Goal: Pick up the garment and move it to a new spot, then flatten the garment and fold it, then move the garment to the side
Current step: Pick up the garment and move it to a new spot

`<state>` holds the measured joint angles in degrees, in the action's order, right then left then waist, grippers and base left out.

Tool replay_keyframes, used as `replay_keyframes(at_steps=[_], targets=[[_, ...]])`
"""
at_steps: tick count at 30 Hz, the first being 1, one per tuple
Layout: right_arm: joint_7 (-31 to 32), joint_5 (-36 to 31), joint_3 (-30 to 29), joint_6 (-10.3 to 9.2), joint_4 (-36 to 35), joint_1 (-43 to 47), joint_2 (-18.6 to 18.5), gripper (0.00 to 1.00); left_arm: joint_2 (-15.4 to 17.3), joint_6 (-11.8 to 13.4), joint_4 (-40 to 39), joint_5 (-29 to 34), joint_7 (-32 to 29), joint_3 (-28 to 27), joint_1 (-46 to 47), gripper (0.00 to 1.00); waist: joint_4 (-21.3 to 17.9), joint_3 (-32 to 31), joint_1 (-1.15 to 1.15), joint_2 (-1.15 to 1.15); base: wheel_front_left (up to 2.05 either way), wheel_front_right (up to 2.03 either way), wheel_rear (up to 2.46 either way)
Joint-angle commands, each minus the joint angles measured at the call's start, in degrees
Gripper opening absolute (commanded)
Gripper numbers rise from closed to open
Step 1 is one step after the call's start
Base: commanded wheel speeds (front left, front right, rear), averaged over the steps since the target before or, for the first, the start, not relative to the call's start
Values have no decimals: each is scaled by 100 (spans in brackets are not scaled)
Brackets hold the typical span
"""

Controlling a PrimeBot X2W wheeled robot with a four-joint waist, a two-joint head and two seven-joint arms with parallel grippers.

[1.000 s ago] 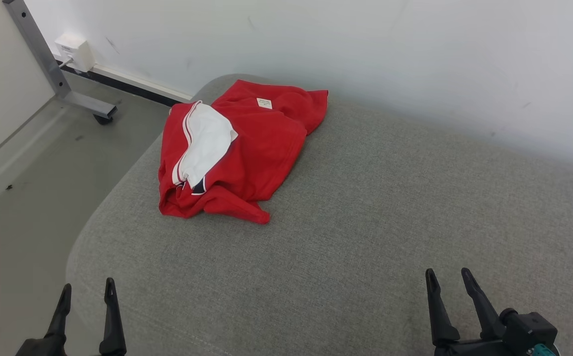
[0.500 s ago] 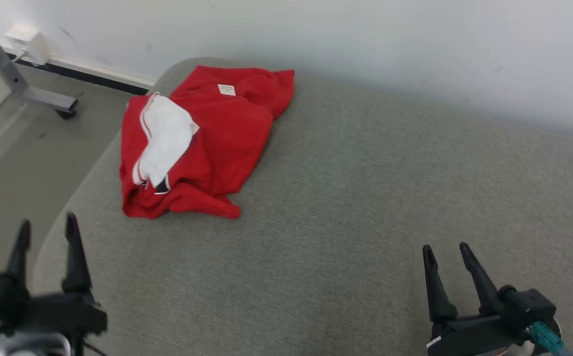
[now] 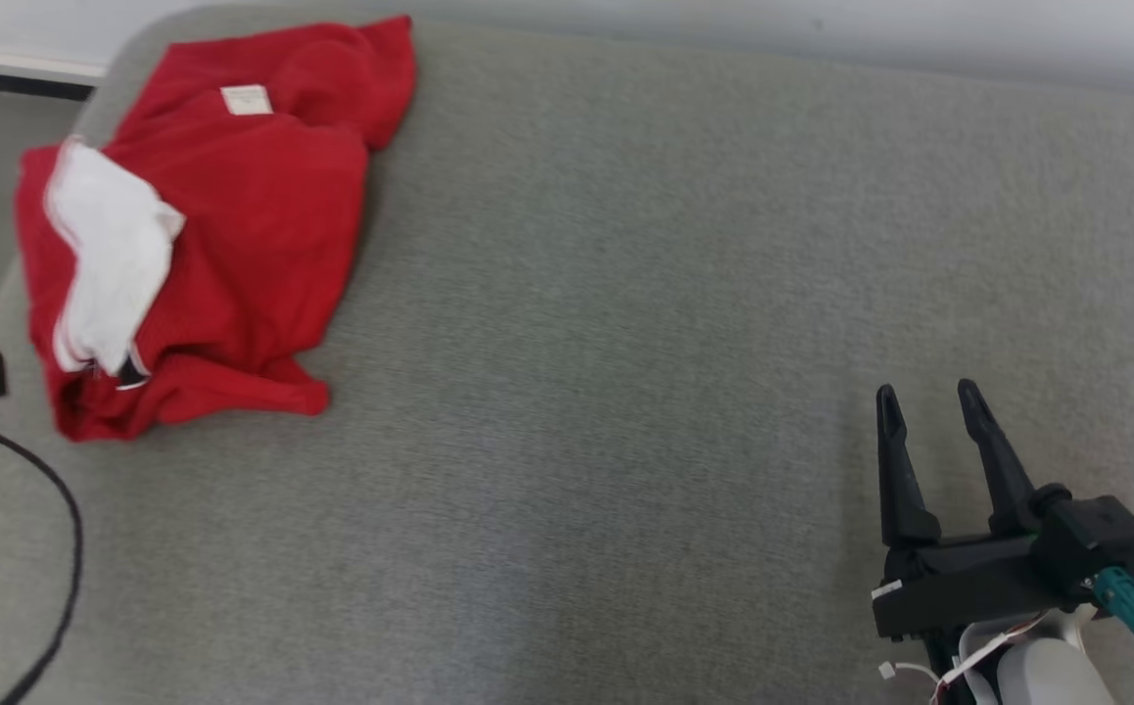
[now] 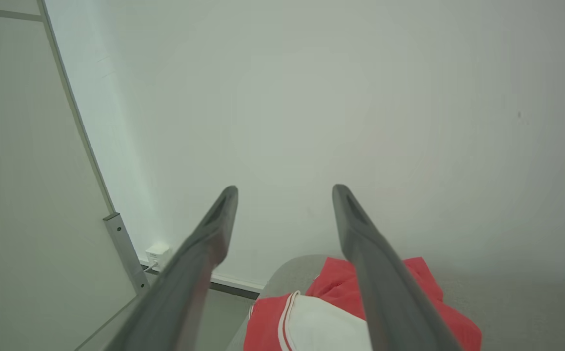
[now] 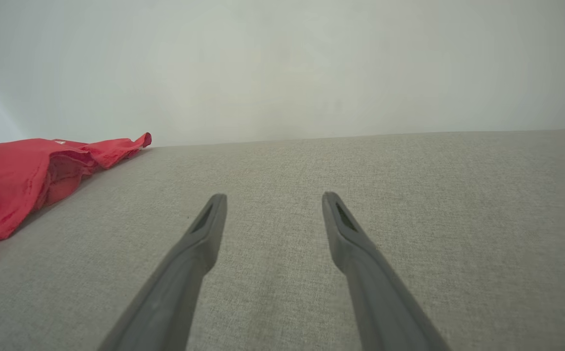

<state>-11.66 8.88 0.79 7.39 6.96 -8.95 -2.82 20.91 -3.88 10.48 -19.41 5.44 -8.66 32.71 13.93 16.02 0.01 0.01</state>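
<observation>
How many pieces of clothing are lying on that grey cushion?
1: a red garment lies crumpled at the far left corner of the grey cushion. The white patch looks like part of it, though the folds could hide something underneath.

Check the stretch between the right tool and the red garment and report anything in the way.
Nothing visible is in the way. The right tool, open, hovers over the grey cushion at the head view's lower right; the red garment lies crumpled at its upper left. Only cushion fabric lies between them.
</observation>
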Motion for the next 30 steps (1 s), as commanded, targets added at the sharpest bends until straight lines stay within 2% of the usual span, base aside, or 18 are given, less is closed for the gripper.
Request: replay_keyframes(at_steps=[1,7,11,21,22,25,30], targets=[[-23,-67,-18,19,-43,-110,-12,100,93,-11,109,-33,-55,-34,182,100,-635,635,-1,-1,0,0,0],[-86,-17,-17,19,-60,-264,-11,100,422,-100,745,-127,-365,-30,630,100,-949,844,-1,-1,0,0,0],[-136,19,-6,19,-33,-290,-11,100,520,-158,1356,-247,-620,53,768,100,-1097,898,-1,-1,0,0,0],[-187,25,10,19,16,-341,-9,100,458,-105,2395,-401,-1321,185,734,100,-1235,891,-1,-1,0,0,0],[-194,31,12,19,20,-337,-10,100,469,-103,2459,-403,-1357,197,721,96,-1245,886,-1,-1,0,0,0],[-200,45,24,19,36,-326,-10,100,532,-41,2663,-384,-1362,187,732,0,-1281,869,-1,-1,0,0,0],[-216,56,-11,19,63,-307,-10,100,619,16,2772,-301,-1045,179,812,0,-1301,796,-1,-1,0,0,0]])
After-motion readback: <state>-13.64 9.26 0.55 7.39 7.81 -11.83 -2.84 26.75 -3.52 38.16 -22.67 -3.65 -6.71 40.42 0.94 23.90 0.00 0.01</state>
